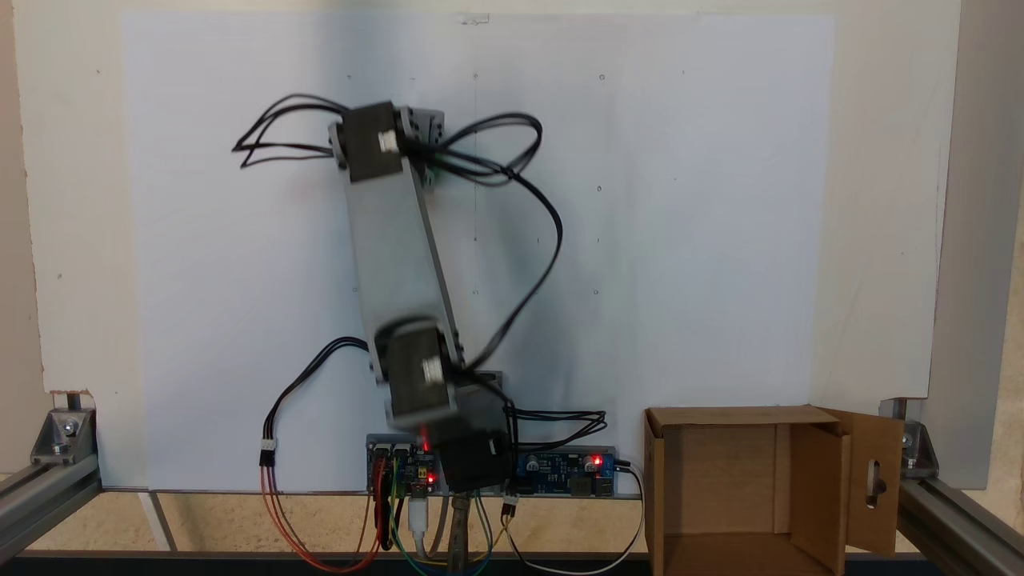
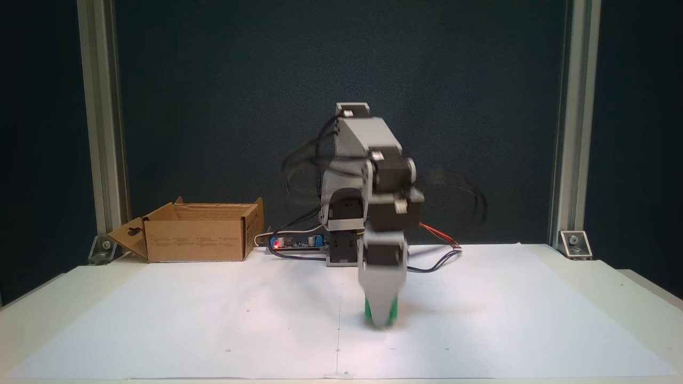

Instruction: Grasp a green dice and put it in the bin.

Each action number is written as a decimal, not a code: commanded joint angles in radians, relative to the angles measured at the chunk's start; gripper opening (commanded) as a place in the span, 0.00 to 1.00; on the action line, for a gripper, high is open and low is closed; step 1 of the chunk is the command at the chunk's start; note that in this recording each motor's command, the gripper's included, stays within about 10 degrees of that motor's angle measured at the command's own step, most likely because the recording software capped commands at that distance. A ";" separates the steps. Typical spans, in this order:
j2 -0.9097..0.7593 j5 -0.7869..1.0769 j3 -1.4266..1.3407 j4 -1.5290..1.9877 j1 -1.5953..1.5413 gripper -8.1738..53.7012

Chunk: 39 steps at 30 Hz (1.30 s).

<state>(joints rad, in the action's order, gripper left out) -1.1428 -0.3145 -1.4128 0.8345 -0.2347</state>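
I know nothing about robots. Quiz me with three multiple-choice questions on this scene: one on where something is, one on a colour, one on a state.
1. In the fixed view facing the arm, where is the cardboard bin?
A. left of the arm's base
B. right of the arm's base
C. on top of the arm

2. What colour peeks out at the end effector?
A. red
B. green
C. yellow

3. The bin is
A. taped shut
B. upside down
C. open, flaps out

Answers: 1 A, it sits at the table's back left; 2 B, the green dice shows behind the grey tip; 3 C, its inside shows in a fixed view.
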 commanded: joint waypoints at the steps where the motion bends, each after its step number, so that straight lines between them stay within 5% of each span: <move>1: -0.164 -0.048 0.023 0.051 0.014 0.32; 11: -0.729 -0.046 0.023 0.175 0.092 0.32; 28: -0.719 0.456 0.087 0.172 1.158 0.32; 39: -0.545 0.683 0.130 0.107 1.891 0.32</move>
<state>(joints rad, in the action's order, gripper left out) -1.7104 0.2546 -1.3453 0.9679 1.5723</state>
